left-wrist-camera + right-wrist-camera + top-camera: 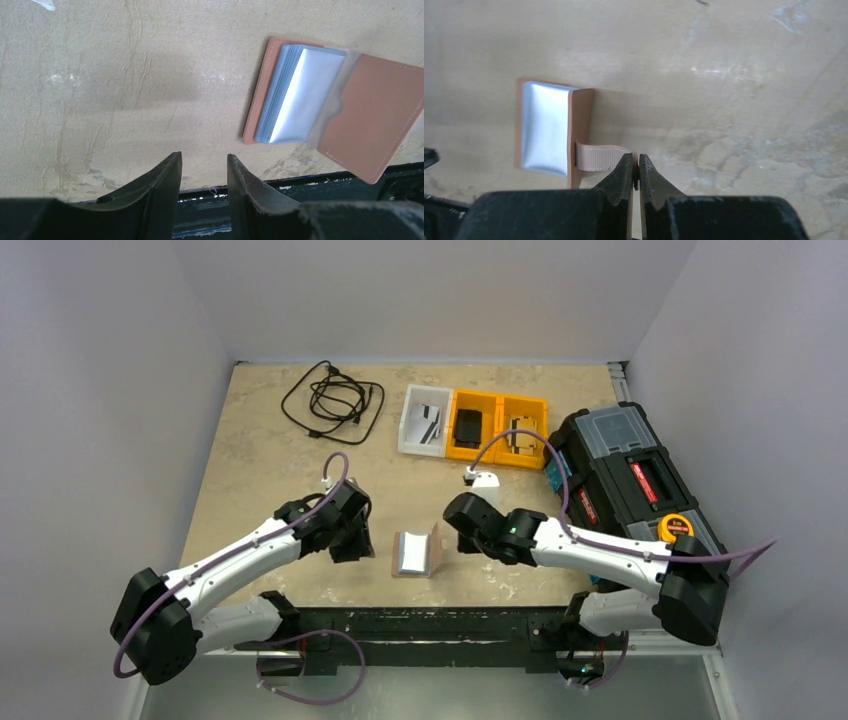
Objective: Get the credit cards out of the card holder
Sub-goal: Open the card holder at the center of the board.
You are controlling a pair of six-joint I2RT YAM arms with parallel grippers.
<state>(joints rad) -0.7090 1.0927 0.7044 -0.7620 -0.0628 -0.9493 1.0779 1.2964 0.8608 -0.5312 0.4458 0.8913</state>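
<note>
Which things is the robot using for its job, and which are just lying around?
For the job: card holder, cards inside it, its strap, right claw, left claw.
Just lying around: black cable, yellow trays, white tray, toolbox, tape measure.

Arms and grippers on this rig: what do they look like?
Left arm and right arm: white link shells, black joints and bases, a purple cable looping along each. Left gripper and right gripper: matte black fingers tapering to narrow tips.

A beige, marbled tabletop [260,460] sits boxed in by plain pale walls [430,300] on the left, far and right sides; a black rail [430,625] edges its near side.
</note>
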